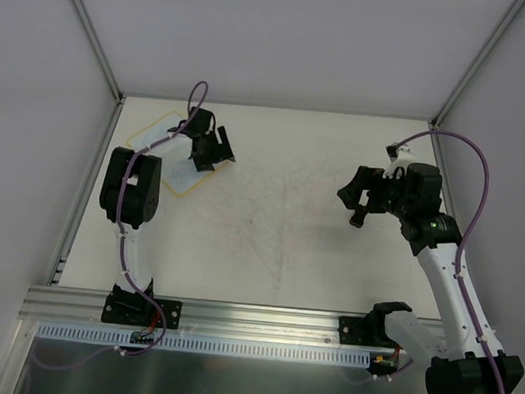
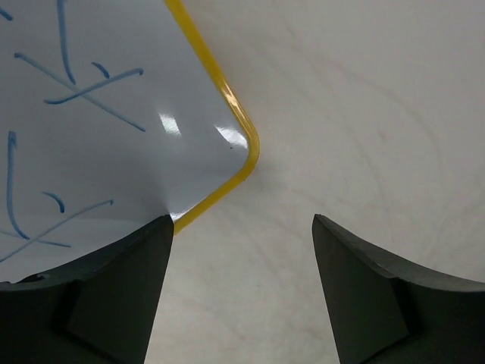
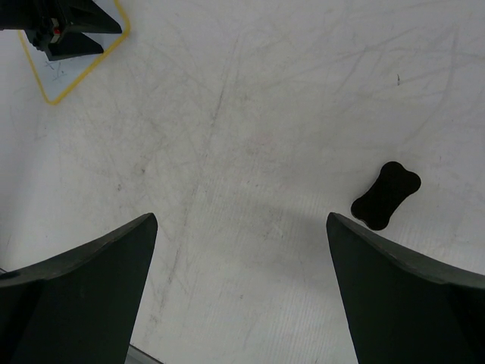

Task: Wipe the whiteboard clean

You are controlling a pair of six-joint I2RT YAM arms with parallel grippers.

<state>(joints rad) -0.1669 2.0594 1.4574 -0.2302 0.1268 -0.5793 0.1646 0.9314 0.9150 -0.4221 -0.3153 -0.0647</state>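
Observation:
The whiteboard (image 1: 183,179) lies flat at the far left of the table, white with a yellow border. In the left wrist view it (image 2: 114,129) bears blue scribbles, and its rounded corner sits just ahead of the fingers. My left gripper (image 1: 215,160) (image 2: 242,250) is open and empty at that corner, with its left finger (image 2: 114,296) over the board's edge. My right gripper (image 1: 350,208) (image 3: 242,258) is open and empty above the bare table at the right. A small black bone-shaped eraser (image 3: 385,195) lies just ahead of its right finger. A corner of the whiteboard (image 3: 64,80) shows far off.
The table top (image 1: 279,216) is pale and scuffed. White enclosure walls stand at the left, the back and the right. An aluminium rail (image 1: 254,318) with the arm bases runs along the near edge.

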